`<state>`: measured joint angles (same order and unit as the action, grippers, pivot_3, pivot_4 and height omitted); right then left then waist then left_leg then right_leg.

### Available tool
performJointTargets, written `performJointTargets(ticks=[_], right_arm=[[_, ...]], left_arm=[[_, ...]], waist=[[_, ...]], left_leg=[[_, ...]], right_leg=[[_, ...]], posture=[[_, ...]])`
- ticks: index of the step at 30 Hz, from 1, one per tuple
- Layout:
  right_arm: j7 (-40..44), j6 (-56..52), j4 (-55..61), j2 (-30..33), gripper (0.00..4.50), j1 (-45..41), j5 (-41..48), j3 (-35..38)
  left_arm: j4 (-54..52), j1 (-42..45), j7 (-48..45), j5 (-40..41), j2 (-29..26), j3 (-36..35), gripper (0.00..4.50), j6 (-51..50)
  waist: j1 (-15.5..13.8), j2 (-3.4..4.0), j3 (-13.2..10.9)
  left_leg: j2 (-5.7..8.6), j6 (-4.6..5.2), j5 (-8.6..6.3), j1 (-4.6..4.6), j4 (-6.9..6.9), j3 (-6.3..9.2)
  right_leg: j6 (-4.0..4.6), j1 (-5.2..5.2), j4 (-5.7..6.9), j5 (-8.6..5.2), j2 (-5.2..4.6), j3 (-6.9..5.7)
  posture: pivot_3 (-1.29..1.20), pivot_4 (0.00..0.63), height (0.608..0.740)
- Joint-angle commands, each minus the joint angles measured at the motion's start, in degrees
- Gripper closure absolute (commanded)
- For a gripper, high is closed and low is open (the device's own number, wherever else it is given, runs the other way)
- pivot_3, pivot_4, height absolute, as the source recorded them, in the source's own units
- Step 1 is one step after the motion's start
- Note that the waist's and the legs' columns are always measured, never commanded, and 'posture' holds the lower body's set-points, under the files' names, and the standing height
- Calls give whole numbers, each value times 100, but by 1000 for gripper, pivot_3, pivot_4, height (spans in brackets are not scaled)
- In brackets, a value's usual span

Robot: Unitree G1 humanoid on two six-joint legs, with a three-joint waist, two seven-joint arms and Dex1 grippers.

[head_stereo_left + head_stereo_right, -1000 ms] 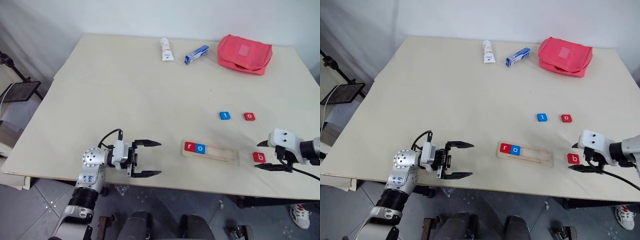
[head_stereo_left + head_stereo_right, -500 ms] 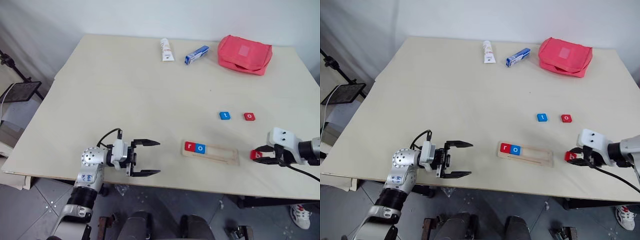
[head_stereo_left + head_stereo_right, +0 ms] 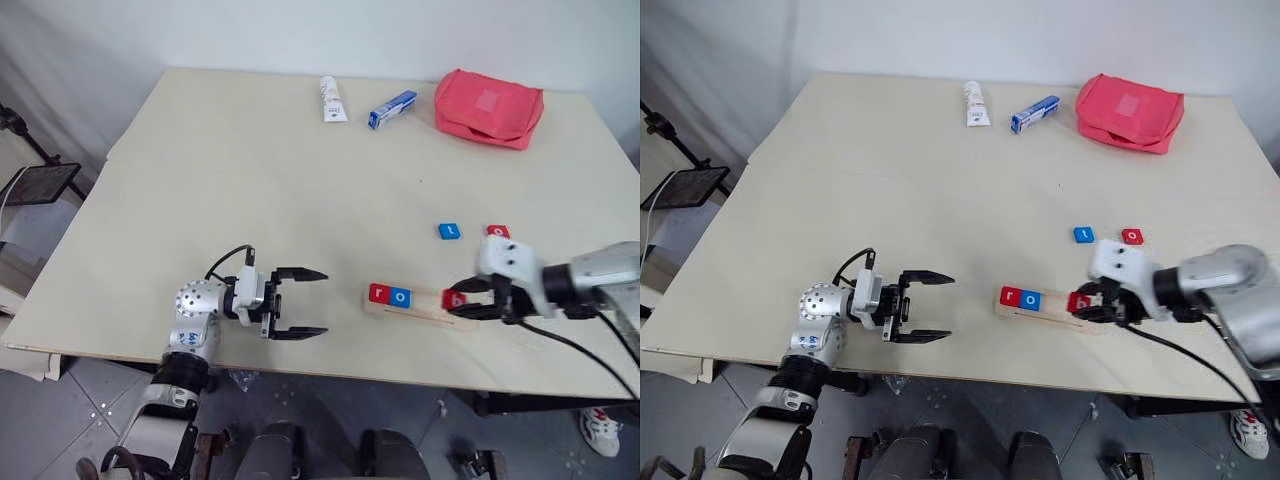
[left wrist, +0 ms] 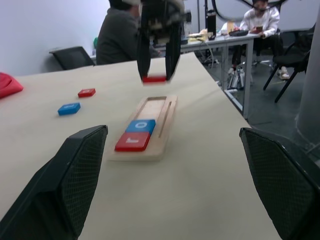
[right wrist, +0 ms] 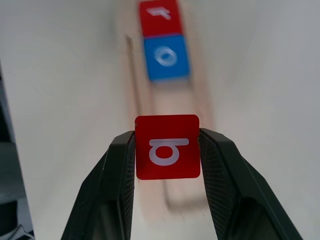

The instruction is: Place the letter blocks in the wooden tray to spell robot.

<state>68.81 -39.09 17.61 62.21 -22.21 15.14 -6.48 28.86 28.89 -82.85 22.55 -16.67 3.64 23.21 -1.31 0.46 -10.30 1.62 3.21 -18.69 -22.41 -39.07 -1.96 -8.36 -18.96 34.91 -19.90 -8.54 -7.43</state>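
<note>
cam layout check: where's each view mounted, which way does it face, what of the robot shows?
Head stereo pair: looks forward and down at the table; both arms show.
Left wrist: along the open left gripper, toward the wooden tray.
Right wrist: down past the right gripper holding the red b block.
Shared: tray, r and o blocks.

Red r [image 3: 379, 292], blue o [image 3: 400, 297] in wooden tray [image 3: 420, 308]; red b [image 5: 167, 146] held above tray; blue t [image 3: 449, 231], red tile [image 3: 498, 231] loose beyond.
</note>
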Motion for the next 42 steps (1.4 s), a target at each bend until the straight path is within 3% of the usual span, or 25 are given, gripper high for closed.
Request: performJointTargets(ticks=[1, 8, 20, 29, 37, 42], right_arm=[[-156, -84, 25, -124, 3027, -321, -157, -196], [-225, 10, -305, -396, 3027, -778, -476, -718], [-188, 58, -538, -616, 3027, -988, -690, -942], [-37, -134, -276, -570, 7, -914, -586, -864], [-79, -217, -138, -529, 7, -828, -452, -630], [-382, -321, 49, -502, 7, -343, -233, 20]], left_arm=[[-143, -33, -66, 26, -19, 26, 0, 24], [-348, -166, -82, 42, -46, 42, 0, -47], [-554, -305, 25, 34, -44, 43, 0, -100], [-536, -298, 76, 32, -9, 63, 0, -99], [-397, -200, 71, 17, 40, 70, 0, -55], [-314, -150, 68, 6, 57, 63, 0, -32]], waist=[[1, 0, 0], [1, 0, 0], [3, 0, 0], [4, 0, 0], [1, 0, 0], [-15, 0, 0]], left_leg=[[1, 0, 0, -2, 0, -1], [3, 0, 0, -2, 0, 3], [3, 0, 0, -1, 0, 2], [3, 0, 0, -1, 1, 3], [3, 0, 0, -2, 1, 3], [3, 0, 0, -2, 1, 5]], right_leg=[[0, -2, 0, 0, -1, 0], [0, -2, 5, 0, -1, -2], [0, -2, 5, 0, 0, -3], [0, -2, 5, 0, 0, -4], [0, -2, 5, 0, 0, -4], [0, -2, 6, 0, -1, -5]], posture=[[0, 150, 740], [0, 150, 740], [0, 150, 740], [0, 150, 740], [0, 150, 740], [0, 150, 740]])
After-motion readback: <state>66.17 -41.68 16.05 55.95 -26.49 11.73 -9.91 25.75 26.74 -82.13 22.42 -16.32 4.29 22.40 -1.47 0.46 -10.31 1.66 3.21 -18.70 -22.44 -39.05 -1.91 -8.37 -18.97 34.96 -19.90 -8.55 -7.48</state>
